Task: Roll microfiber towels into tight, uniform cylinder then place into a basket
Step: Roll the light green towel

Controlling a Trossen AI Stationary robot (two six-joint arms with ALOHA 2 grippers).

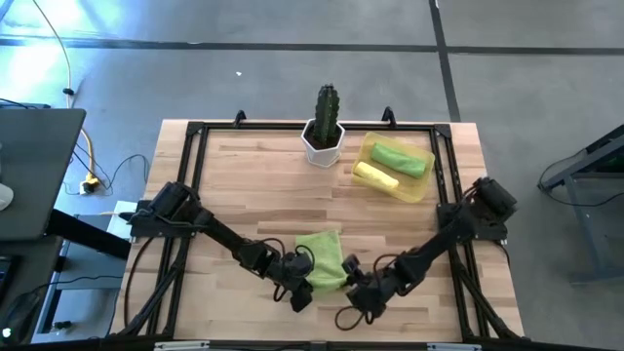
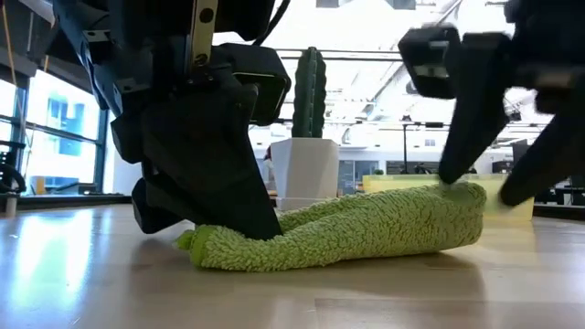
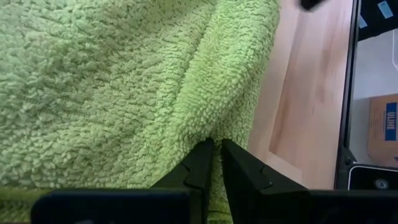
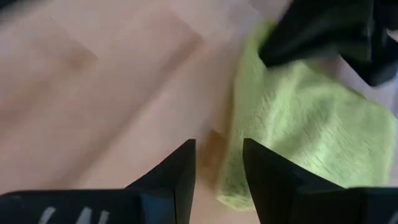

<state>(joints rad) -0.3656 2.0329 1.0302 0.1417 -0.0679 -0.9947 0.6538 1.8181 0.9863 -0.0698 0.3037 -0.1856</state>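
A lime-green towel [image 1: 323,255] lies partly folded over on the wooden table near its front edge; it also shows in the low view [image 2: 366,233]. My left gripper [image 1: 304,283] is shut on the towel's near left part [image 3: 217,144]. My right gripper [image 1: 351,283] is open at the towel's near right corner [image 4: 231,186], with its fingers [image 2: 457,137] above the towel's right end. The pale yellow basket [image 1: 425,187] stands at the back right. It holds a rolled green towel [image 1: 402,158] and a rolled yellow towel [image 1: 375,176]. My left gripper pinches a raised fold of the green towel [image 3: 208,127] between its two fingers. The fingers slant down at it from the table's left near side [image 2: 247,224]. The towel's underside rests on the table. My right gripper's open fingers may touch the towel's corner; I cannot tell.
A white hexagonal pot with a cactus [image 1: 323,136] stands at the back centre, left of the basket. A black frame [image 1: 195,132] runs around the table's edge. Bare wood [image 1: 249,185] lies between the towel and the pot.
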